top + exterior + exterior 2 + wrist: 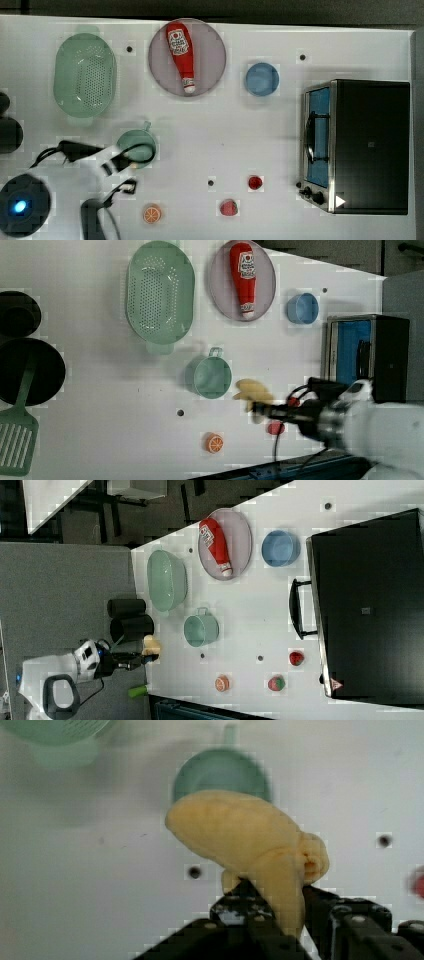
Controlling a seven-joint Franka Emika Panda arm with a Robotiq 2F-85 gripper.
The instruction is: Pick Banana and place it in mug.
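1. The hand (277, 915) is clamped on the banana (250, 845): in the wrist view the dark fingers (235, 907) pinch one narrow end, and the plump pale body sticks out ahead of them, clear of the counter (280, 145).
2. The mug (220, 772) lies straight ahead of the hand, just past the banana's free end (the wrist view shows its teal rim peeking out behind the fruit). In the left view the banana (252, 392) hangs just beside the mug (209, 376), not yet over the opening.
3. The banana's long axis runs roughly on from the hand toward the mug, so the free end would likely reach the rim first.
4. Room looks generous: the green basket (85, 75) sits well beyond the mug, the orange slice (151, 214) and red fruits (255, 182) are off to the side, and the oven (357, 145) is well apart
5. The mug's opening looks small for the fruit, so it probably needs centring before release
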